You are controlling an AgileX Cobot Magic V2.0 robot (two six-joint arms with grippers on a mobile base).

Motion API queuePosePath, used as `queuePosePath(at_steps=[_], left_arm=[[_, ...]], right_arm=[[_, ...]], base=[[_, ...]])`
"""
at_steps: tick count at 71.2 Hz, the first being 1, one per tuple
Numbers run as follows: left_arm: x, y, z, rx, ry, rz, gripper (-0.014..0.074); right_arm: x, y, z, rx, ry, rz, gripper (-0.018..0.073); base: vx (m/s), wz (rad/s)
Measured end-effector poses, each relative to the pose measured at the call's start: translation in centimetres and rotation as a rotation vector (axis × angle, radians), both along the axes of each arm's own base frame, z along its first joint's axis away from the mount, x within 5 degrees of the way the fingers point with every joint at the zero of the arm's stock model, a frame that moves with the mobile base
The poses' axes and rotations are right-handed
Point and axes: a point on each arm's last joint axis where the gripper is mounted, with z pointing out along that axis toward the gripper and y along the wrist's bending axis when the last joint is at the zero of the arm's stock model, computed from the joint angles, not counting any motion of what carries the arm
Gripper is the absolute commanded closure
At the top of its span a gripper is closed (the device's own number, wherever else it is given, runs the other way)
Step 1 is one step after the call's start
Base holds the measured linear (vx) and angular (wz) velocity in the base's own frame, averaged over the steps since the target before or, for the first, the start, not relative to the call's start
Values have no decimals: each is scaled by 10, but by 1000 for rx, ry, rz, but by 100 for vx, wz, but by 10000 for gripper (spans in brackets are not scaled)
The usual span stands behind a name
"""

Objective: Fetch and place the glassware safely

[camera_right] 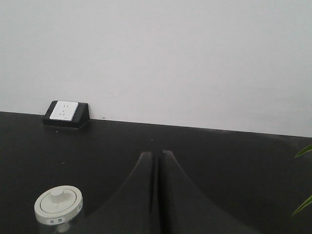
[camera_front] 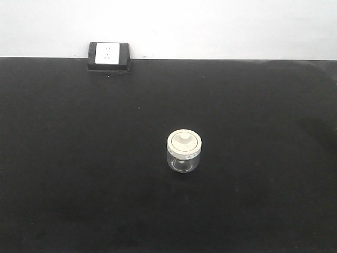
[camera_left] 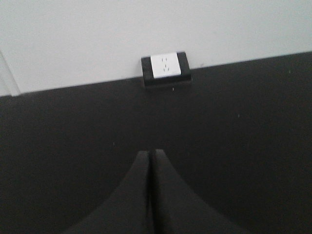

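Mid-desk (camera_front: pixel 79 184) in the front view, the jar (camera_front: pixel 184 152) stands alone, upright. Left wrist view: left fingers (camera_left: pixel 151 155) clenched, empty. Right wrist view: right fingers (camera_right: pixel 160 155) clenched; unopened, they would likely topple the jar (camera_right: pixel 58 208) beside them.

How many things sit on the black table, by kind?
Glass jar with cream lid: 1
Power socket box at the table's far edge: 1
Total: 2
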Motion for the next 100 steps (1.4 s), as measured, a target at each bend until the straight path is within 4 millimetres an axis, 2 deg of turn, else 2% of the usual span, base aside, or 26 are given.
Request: queuePosePath(at_steps=[12,34,42,57,100], left_arm=[[-25,1,-23,1,13,3,603],[-57,1,-95,-55,-143,0,603],[-64,1,-95,-90,-202,4,603],[-75,1,-102,-104,-167,1,603],[-76,1,-108,-104,-117,1,603]], right_arm=[[0,0,0,-1,0,-1,563],[0,0,0,-1,0,-1,563],[0,0,0,-1,1,-1,563],[0,0,0,-1,1,-1,563],[0,0,0,-1,1,-1,563]], base=[[0,0],[0,0],[0,0],[0,0],[0,0]])
